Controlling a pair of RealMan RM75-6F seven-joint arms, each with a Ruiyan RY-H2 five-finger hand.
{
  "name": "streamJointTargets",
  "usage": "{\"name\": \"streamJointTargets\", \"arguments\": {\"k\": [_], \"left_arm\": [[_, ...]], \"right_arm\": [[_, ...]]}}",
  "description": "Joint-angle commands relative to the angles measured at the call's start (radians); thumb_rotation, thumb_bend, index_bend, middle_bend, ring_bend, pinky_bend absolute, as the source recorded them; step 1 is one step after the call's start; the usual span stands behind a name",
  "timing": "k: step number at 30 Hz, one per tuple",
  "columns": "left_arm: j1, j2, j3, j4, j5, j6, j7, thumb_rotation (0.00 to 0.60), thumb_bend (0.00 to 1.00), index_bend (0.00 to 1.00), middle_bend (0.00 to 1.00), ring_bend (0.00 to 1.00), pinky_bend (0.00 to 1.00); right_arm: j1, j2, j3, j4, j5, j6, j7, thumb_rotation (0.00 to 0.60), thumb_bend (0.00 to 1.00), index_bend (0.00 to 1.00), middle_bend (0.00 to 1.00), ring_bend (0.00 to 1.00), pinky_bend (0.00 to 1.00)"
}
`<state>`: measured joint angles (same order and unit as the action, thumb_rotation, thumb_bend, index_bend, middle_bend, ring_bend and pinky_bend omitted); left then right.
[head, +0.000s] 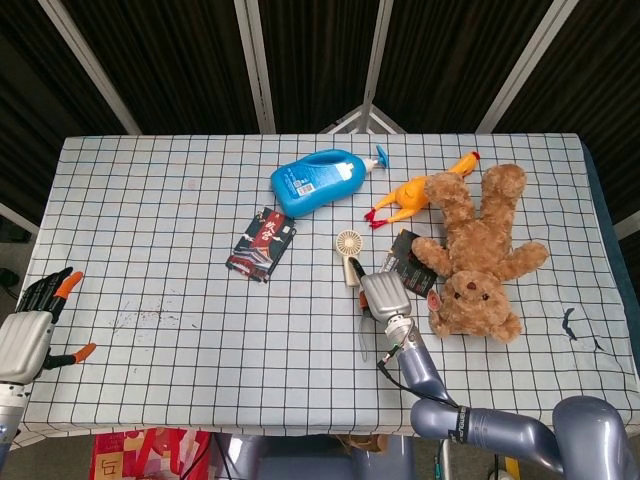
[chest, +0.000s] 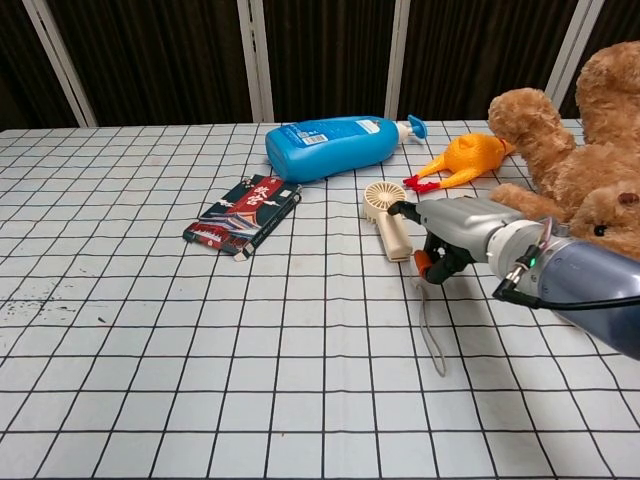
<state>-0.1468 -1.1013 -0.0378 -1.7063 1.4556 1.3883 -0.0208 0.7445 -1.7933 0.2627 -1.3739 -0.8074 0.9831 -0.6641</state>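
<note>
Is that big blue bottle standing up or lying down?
Lying down: the blue plastic pump bottle rests on its side on the checked tablecloth, pump nozzle pointing sideways.

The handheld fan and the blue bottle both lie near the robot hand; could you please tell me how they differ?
The handheld fan is cream and small; the blue bottle is far bigger. The fan lies right beside the right robot hand, while the bottle lies farther back on the table. The fan trails a wrist strap; the bottle carries a pump. Both lie flat.
</note>
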Motion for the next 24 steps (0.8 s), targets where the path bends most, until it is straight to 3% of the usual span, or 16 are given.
{"name": "streamJointTargets", "arguments": {"k": [1, 24], "left_arm": [[0.0, 0.0, 0.0, -0.001, 0.0, 0.0, -0.001, 0.6, 0.1, 0.0, 0.0, 0.0, 0.0], [-0.003, 0.001, 0.0, -0.002, -0.004, -0.007, -0.005, 0.6, 0.1, 0.0, 0.0, 0.0, 0.0]], "right_arm": [[0.003, 0.0, -0.001, 0.002, 0.004, 0.002, 0.001, 0.6, 0.69, 0.0, 0.8, 0.91, 0.86], [0.017, -0.02, -0.036, 0.034, 0.031, 0.004, 0.009, 0.6, 0.71, 0.0, 0.8, 0.91, 0.86]]}}
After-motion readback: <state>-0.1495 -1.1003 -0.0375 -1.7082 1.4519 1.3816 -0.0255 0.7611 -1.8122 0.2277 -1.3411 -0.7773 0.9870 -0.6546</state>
